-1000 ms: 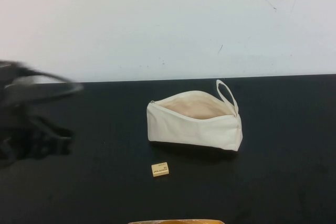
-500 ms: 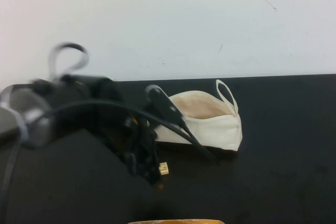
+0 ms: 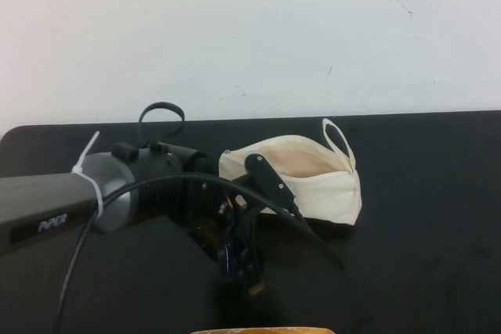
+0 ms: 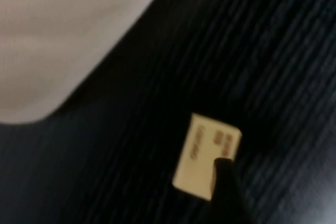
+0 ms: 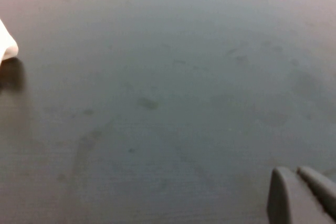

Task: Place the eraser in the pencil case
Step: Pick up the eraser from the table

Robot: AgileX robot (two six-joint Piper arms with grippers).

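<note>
The pencil case [image 3: 325,187] lies open on the black table [image 3: 423,240], right of centre, its loop strap at the far right end. It also shows in the left wrist view [image 4: 63,35]. The eraser [image 4: 205,162] lies flat on the table in front of it. In the high view my arm hides it. My left gripper [image 3: 241,270] hangs low over the eraser, open. One dark fingertip [image 4: 227,195] overlaps the eraser's edge and the other finger is out of frame. My right gripper [image 5: 302,195] is shut and empty over bare table, and is not in the high view.
An orange-yellow object [image 3: 262,331] peeks in at the table's near edge. A white wall [image 3: 250,29] rises behind the table. A pale corner [image 5: 6,48] shows at the edge of the right wrist view.
My left arm has swung in from the far left and come down over the eraser, which it now hides in the high view. The pencil case has not moved.
</note>
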